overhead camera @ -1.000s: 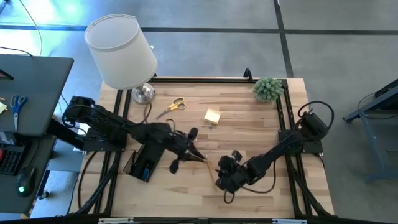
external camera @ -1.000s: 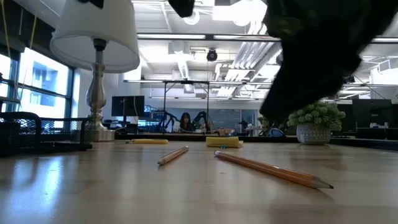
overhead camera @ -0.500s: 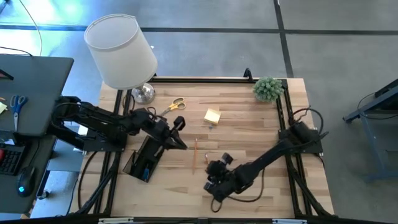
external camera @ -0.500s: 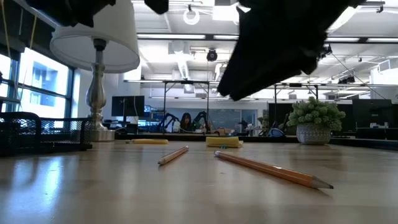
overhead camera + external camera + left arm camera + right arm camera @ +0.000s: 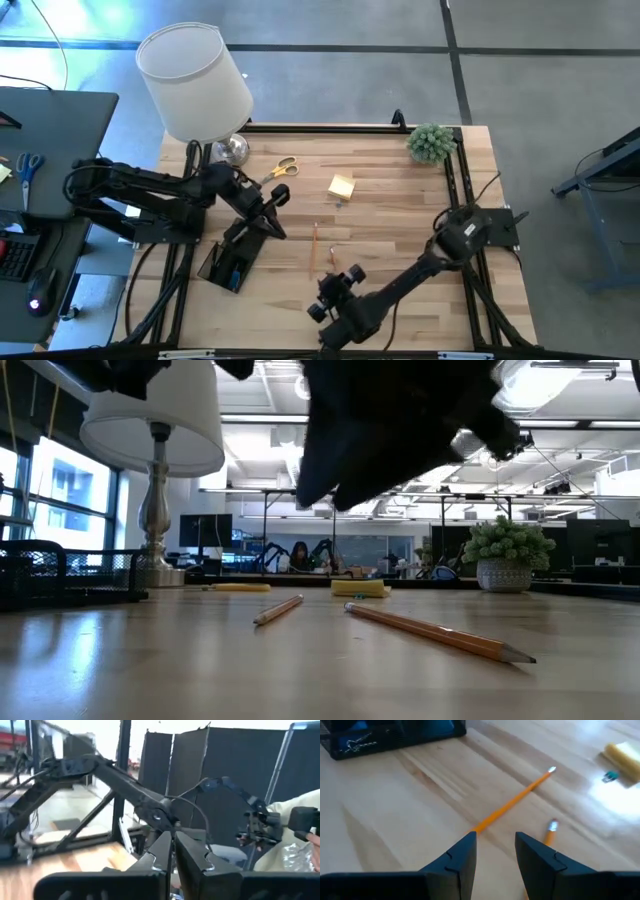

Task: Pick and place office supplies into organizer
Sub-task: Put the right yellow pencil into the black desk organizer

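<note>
A: Where are the pencils lying?

B: Two of them, mid-worktop. One pencil (image 5: pixel 314 241) is lying with its long axis running front to back in the high view; the second pencil (image 5: pixel 549 832) is sitting just beside it, mostly hidden by the right arm from above. The organizer (image 5: pixel 233 255) is sitting at the worktop's (image 5: pixel 400 215) left side, well apart from both.

A: Which arm is nearer?

B: The right one. The right gripper (image 5: pixel 335 296) is hovering near the front edge, pencils just beyond it. In its wrist view the first pencil (image 5: pixel 512 800) is slanting away from the gap between the fingers (image 5: pixel 457 855), near end almost at the tips. Fingers are standing apart, a moderate gap, holding nothing.

A: And the left?

B: The left gripper (image 5: pixel 268 210) is hanging over the organizer's far end, its fingers (image 5: pixel 192 857) nearly together, nothing seen between them.

A: Anything else left out?

B: The sticky-note pad (image 5: pixel 341 186) and yellow scissors (image 5: pixel 276 169) are lying toward the back, near the lamp (image 5: pixel 195 85).

A: Next move?

B: Probably the right gripper dropping forward, turning to straddle the pencil across its length.
</note>
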